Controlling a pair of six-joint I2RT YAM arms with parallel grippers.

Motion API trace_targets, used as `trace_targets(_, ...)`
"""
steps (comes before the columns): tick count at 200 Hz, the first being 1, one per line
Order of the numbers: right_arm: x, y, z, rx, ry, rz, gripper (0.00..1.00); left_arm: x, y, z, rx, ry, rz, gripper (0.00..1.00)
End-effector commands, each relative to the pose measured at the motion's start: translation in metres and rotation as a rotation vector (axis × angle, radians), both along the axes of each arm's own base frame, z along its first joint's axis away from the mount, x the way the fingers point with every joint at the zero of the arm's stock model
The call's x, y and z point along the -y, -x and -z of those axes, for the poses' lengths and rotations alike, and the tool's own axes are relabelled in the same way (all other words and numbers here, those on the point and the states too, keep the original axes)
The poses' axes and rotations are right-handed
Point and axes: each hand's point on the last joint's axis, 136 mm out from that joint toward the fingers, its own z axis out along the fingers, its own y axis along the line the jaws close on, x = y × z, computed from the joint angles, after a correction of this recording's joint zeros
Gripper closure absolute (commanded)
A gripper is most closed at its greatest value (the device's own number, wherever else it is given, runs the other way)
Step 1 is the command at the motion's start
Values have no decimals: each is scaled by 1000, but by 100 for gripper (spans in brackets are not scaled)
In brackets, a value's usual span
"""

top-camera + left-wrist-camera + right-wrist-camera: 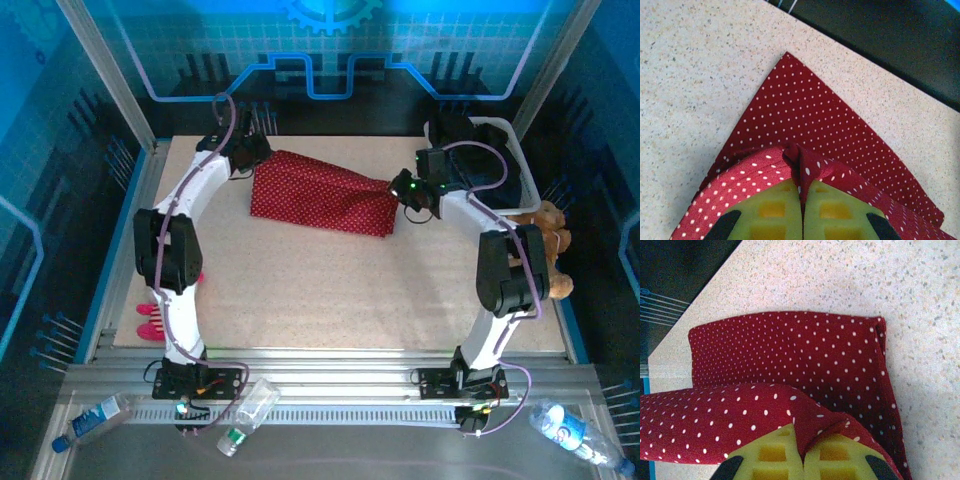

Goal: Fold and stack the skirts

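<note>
Both my jaws pinch the red skirt [322,193], left gripper [801,200] and right gripper [802,452] at opposite ends, far on the table [330,290]. First fold looks underway; dark cloth [480,172], perhaps skirts, waits in the basket [522,150].

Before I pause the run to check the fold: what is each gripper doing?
Left gripper: closed on the red dotted skirt.
Right gripper: closed on the same skirt.
</note>
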Motion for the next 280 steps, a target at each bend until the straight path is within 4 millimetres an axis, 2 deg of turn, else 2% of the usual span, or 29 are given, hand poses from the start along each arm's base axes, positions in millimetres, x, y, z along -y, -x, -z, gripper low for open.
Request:
trace_targets(1, 7, -15, 6, -3, 10, -1, 100, -6, -23, -7, 47, -11, 2, 100)
trace_targets(26, 5, -30, 16, -10, 11, -10, 100, -2, -43, 7, 50, -19, 20, 100)
trace_targets(45, 4, -45, 23, -7, 11, -19, 99, -8, -58, 29, 33, -42, -2, 100)
trace_targets(61, 4, -56, 32, -19, 19, -17, 94, -7, -73, 47, 15, -13, -6, 94)
trace_targets(66, 5, -59, 33, -21, 24, -15, 90, -7, -77, 51, 11, -2, -5, 87)
trace_targets(80, 6, -64, 31, -22, 37, -13, 76, -2, -85, 55, -6, 29, 19, 53)
trace_targets(100, 7, -57, 24, -33, 43, 3, 51, 7, -83, 38, 0, 47, 56, 10)
trace_targets(106, 7, -52, 21, -35, 33, 8, 44, 8, -80, 30, 6, 48, 60, 2)
trace_targets(111, 4, -48, 19, -36, 23, 8, 38, 9, -76, 28, 5, 49, 65, 1)
trace_targets(119, 0, -42, 14, -33, 4, 0, 20, 11, -69, 22, 6, 55, 71, 1)
trace_targets(127, -6, -35, 10, -32, -3, -11, 10, 15, -60, 18, 0, 71, 81, 1)
trace_targets(147, -24, -21, 6, -30, 2, -61, 0, 35, -37, 29, -38, 173, 126, 1)
trace_targets(157, -34, -17, 10, -41, 8, -91, 0, 48, -30, 35, -51, 233, 156, 1)
trace_targets(175, -51, -16, 24, -68, 6, -136, 0, 67, -22, 57, -96, 292, 192, 1)
trace_targets(202, -70, -20, 49, -140, -34, -195, 0, 84, -21, 94, -179, 364, 209, 1)
trace_targets(225, -79, -15, 67, -196, -28, -241, 0, 79, -13, 126, -243, 348, 173, 1)
trace_targets(242, -84, -3, 77, -238, -36, -284, 0, 76, 2, 142, -277, 345, 159, 1)
trace_targets(280, -84, 35, 100, -318, -24, -394, 0, 69, 58, 176, -353, 333, 153, 1)
